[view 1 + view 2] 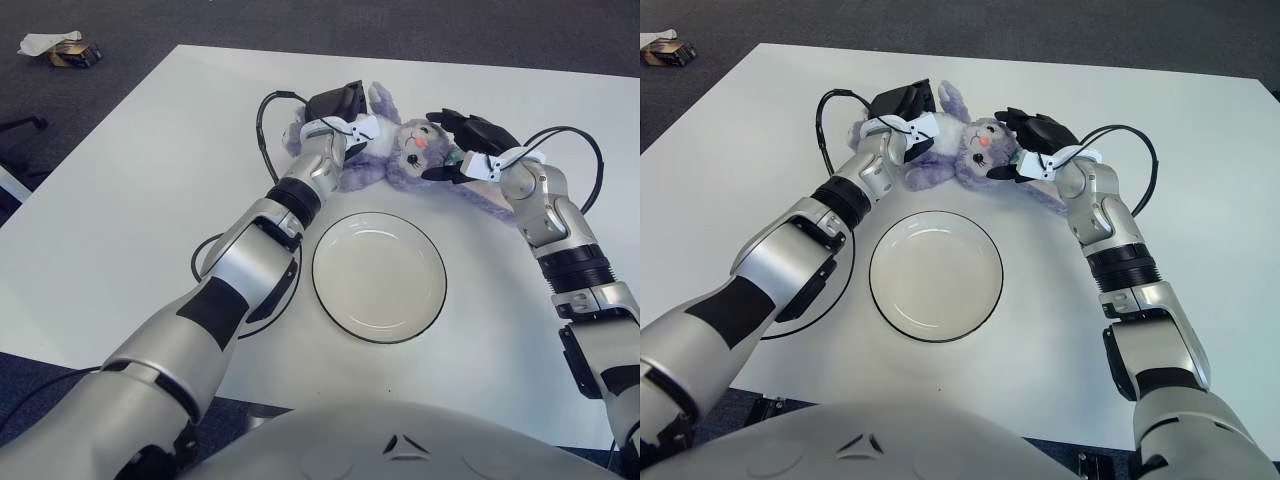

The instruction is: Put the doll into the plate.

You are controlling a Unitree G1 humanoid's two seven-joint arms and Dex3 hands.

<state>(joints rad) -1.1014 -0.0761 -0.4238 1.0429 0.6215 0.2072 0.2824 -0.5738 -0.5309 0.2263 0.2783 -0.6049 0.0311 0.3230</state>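
Observation:
A purple plush doll point(400, 155) with a grey face lies on the white table point(130, 200), just behind a white plate point(379, 276) with a dark rim. The plate holds nothing. My left hand point(338, 108) is on the doll's left side, fingers curled onto its body. My right hand point(468, 135) is on the doll's right side, fingers open beside its head. The doll also shows in the right eye view point(960, 150), between both hands, with the plate point(936, 274) in front of it.
Black cables point(262, 130) loop from both wrists over the table. A small box and crumpled paper point(62, 50) lie on the dark floor at the far left. The table's near edge is close to my body.

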